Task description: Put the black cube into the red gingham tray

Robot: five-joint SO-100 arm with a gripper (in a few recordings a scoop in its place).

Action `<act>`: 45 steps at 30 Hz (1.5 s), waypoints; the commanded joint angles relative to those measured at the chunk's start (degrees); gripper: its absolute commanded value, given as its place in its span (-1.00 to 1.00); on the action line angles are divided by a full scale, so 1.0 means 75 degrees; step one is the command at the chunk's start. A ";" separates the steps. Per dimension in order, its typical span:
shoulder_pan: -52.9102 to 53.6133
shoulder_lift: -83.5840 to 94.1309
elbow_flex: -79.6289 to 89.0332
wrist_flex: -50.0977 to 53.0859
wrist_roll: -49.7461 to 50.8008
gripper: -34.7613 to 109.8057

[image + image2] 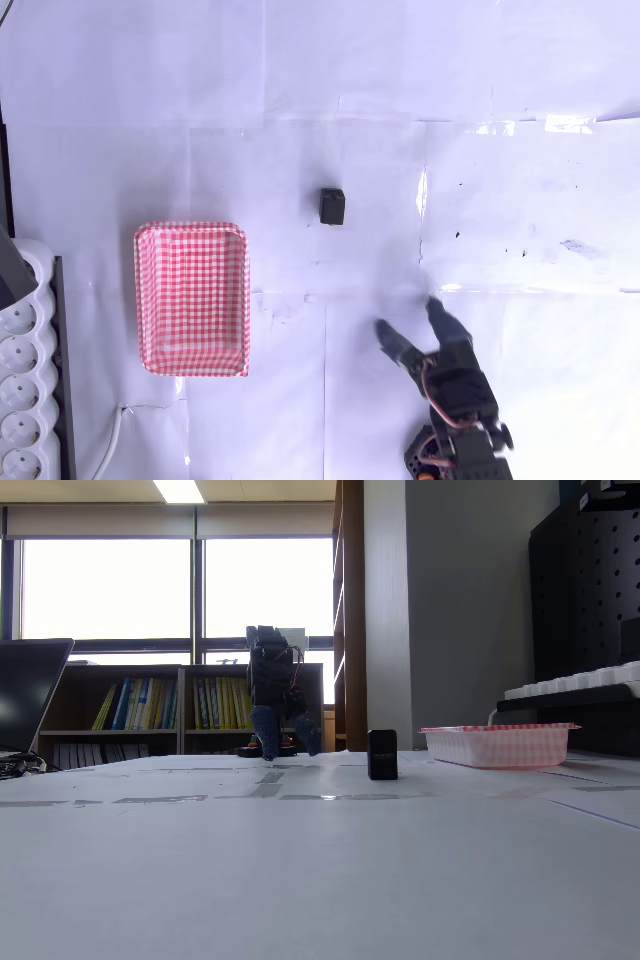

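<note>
in the overhead view, the tray point(191, 298) lies near the table's point(400, 80) left edge. the cube point(333, 206) stands mid-table, apart from it. the gripper point(408, 325), jaws spread and empty, sits toward the bottom edge; the cube lies up-left of the jaws.

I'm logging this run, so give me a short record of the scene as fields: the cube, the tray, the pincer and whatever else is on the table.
cube: black cube, standing on the white table, touching nothing
tray: red gingham tray, empty, left of the cube in the overhead view
pincer: pincer open, holding nothing, below and right of the cube in the overhead view
task state: cube not yet in tray
other: white power strip at the left edge, beyond the tray
</note>
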State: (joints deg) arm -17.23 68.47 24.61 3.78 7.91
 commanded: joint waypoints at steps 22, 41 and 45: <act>-0.0668 0.6035 0.1547 -0.8273 -0.0105 0.21; -0.0773 0.8027 0.4254 -0.8625 -0.0340 0.31; -0.0762 0.8391 0.4852 -0.8625 -0.0422 0.31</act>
State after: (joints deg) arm -22.41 129.46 55.99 -59.94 5.01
